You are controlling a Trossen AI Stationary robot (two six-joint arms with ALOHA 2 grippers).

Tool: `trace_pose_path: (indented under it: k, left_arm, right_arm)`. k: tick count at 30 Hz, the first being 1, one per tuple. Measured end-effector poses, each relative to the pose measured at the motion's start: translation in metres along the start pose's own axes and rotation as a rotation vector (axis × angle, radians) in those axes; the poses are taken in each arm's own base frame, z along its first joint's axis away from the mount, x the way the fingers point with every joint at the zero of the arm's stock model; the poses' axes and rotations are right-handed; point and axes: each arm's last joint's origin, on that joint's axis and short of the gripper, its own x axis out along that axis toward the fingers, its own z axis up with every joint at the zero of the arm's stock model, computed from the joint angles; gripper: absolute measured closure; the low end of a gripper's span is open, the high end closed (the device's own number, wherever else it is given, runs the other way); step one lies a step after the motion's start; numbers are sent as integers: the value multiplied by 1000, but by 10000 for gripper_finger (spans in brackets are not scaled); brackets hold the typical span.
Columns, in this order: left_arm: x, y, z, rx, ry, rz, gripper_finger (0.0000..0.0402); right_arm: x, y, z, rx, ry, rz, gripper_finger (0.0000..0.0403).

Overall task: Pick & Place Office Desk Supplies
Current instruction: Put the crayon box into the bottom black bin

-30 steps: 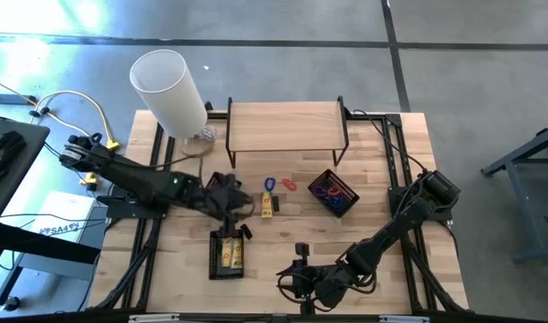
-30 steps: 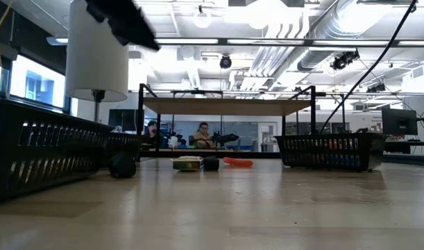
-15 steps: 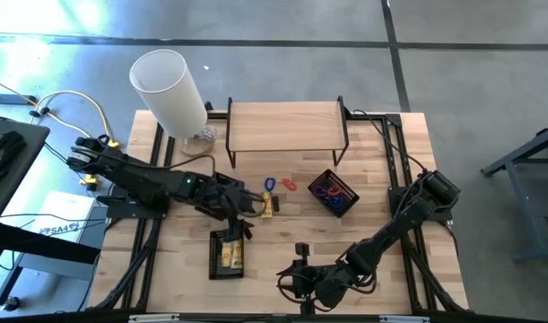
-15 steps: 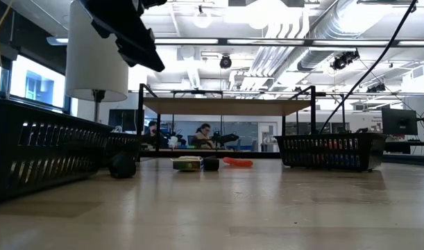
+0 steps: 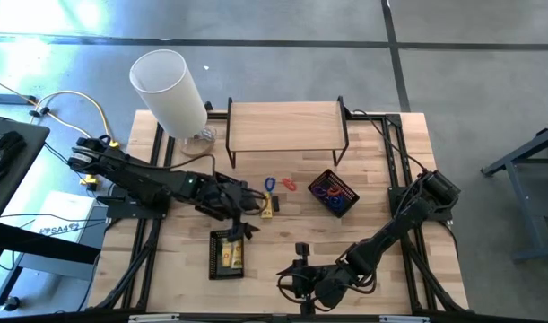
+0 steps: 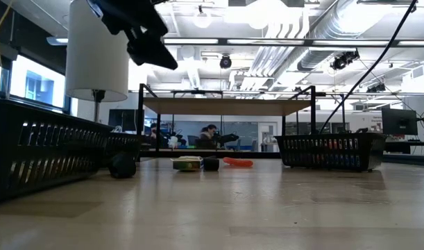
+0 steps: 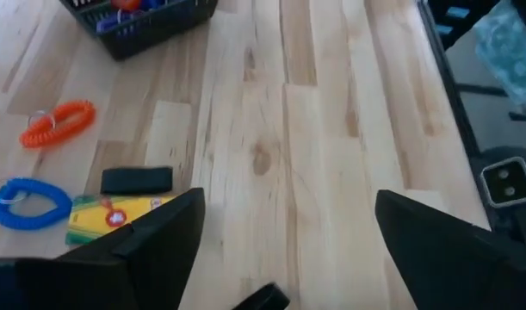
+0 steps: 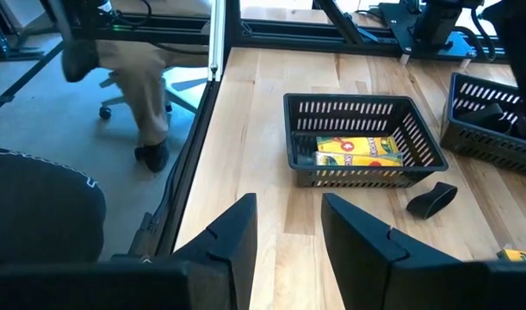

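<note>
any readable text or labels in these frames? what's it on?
None can be read.
Yellow packet on the table: printed design, too blurred.
Yellow packets in the black basket: print too small.
White box beside the table: dark lettering, too small.

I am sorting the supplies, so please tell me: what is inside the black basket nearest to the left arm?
The black basket holds yellow packets, at least two. Its walls hide the floor beneath them, so smaller items there cannot be seen.
</note>
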Motion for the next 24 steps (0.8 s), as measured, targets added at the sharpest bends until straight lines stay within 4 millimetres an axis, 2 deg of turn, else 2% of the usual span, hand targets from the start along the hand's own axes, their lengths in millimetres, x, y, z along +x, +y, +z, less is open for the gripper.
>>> trace_pose_path:
  k: [4,8,12,15,18,21,24]
  left_arm:
    - [0,-1,1,-156,-14,-2,69]
    - [-2,-3,6,-134,-31,6,69]
    - [-14,-20,26,-82,-101,6,69]
    - [-29,-32,43,-51,-114,64,69]
    - [-35,-42,60,-36,-114,151,70]
    - [-25,-47,72,-69,-74,248,70]
    - [-7,-36,81,-202,3,366,70]
  right_arm:
    - [0,0,-1,-4,6,-2,283]
    - [0,0,-2,-11,16,-4,283]
    - [-1,1,-3,-16,24,-4,283]
    - [-2,3,-4,-18,23,0,283]
    - [-5,9,-4,-21,13,23,283]
    - [-10,15,-7,-36,13,39,283]
    - [-12,19,-8,-40,12,51,283]
